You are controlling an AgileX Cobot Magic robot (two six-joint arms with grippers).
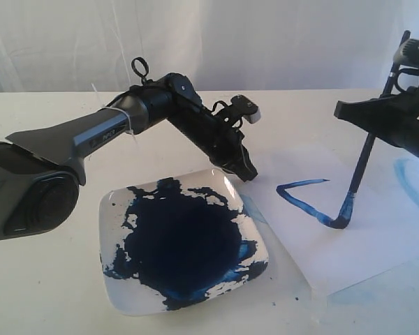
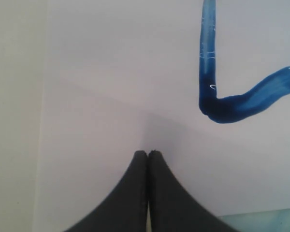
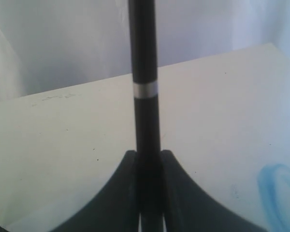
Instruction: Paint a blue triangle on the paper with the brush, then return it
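Two arms reach over a white table (image 1: 42,293); the right pincer (image 3: 148,153) is squeezed tight on the brush (image 1: 359,171), with the black handle caught between its two jaws; the brush leans a little, and its blue hairs press down on the paper (image 1: 349,258); the silver band shows on the handle past the jaws in the right wrist view.

The paper lies flat on the table, just beside a white square plate (image 1: 110,209) smeared with dark blue paint; the blue triangle (image 1: 300,199) sits near the paper's middle and is not closed yet; only two sides show; one thin side runs across, and one thick side slants down to the brush tip, where the hairs touch its end; a pale blue smear (image 1: 412,178) curls on the table at the right edge of the exterior view.

The left pincer (image 1: 244,171) is closed with nothing in it; its two tips meet; it hangs over the paper by the plate's far corner, near the triangle's sharp corner; whether it touches the sheet I cannot tell.
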